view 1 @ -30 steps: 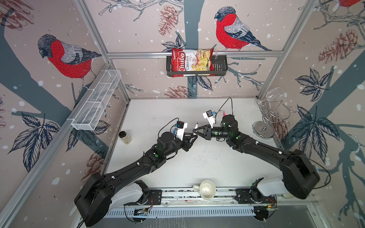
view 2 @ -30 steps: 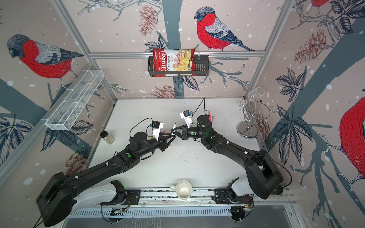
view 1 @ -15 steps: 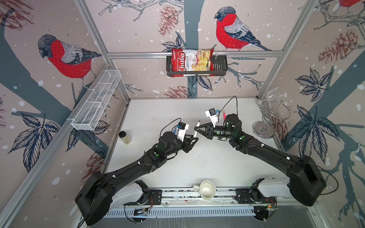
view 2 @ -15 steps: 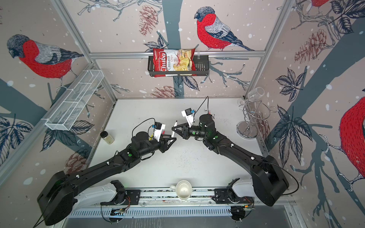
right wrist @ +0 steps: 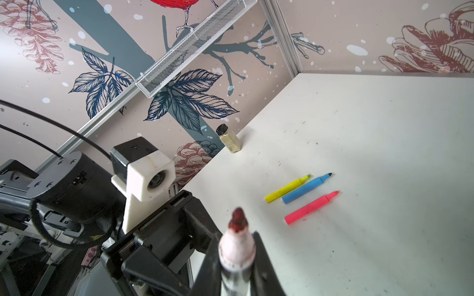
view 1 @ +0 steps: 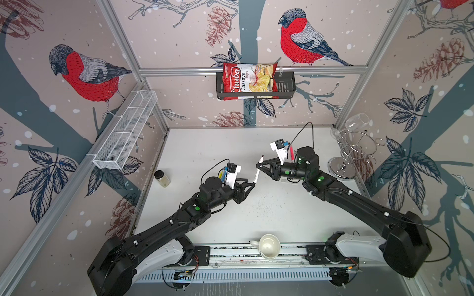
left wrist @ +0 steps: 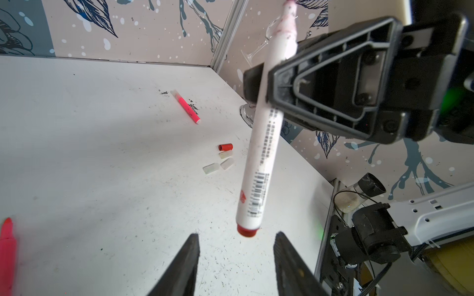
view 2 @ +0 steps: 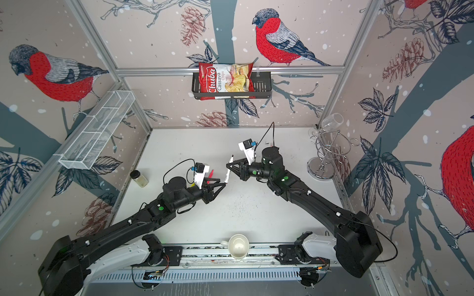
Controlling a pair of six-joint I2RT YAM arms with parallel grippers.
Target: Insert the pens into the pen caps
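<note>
Table (view 1: pixel 205 153) is mostly bare; both grippers sit mid-table, well apart from the walls. Right gripper (view 1: pixel 259 166) clamps the white pen (left wrist: pixel 261 159) near its tip, lifted off the table. Left gripper (left wrist: pixel 237 237) is part-open and empty, its jaws just short of the pen's red end. Pen caps (left wrist: pixel 223 160) lie grouped on the table, on the right arm's side.

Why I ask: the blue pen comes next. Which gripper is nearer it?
Left. The blue pen lies on the table close by the left gripper's wrist; the right gripper, clamping the white pen, sits farther off across the middle.
</note>
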